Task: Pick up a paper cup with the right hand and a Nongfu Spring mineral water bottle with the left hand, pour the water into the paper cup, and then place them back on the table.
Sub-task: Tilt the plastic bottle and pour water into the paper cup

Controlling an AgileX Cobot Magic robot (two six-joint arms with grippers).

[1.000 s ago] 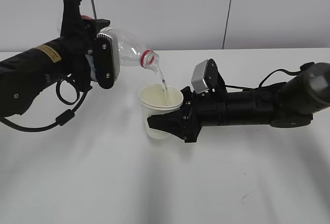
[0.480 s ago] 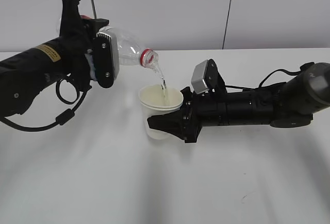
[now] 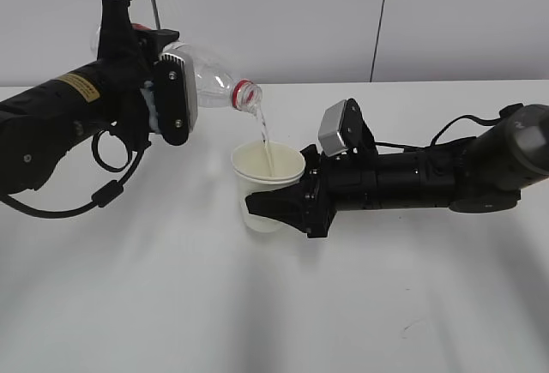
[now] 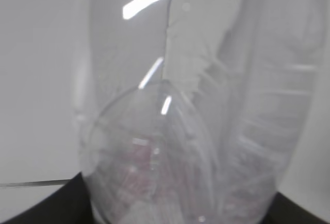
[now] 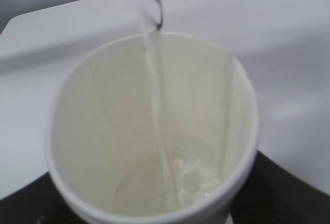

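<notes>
My left gripper (image 3: 171, 99) is shut on the clear Nongfu Spring mineral water bottle (image 3: 210, 81), held tilted with its red-ringed neck pointing down to the right. A thin stream of water (image 3: 262, 131) falls from its mouth into the white paper cup (image 3: 266, 176). My right gripper (image 3: 279, 206) is shut on the cup's side, holding it upright just above the white table (image 3: 257, 304). In the left wrist view the bottle (image 4: 196, 105) fills the frame, blurred. In the right wrist view the cup (image 5: 154, 131) is seen from above, with the water (image 5: 154, 110) streaming in and pooling at its bottom.
Black cables trail behind the right arm (image 3: 455, 129) and loop under the left arm (image 3: 107, 159). A grey wall stands behind the table's far edge (image 3: 412, 81).
The stream keeps pouring; it now falls a little more to the left inside the cup. Neither arm has visibly moved.
</notes>
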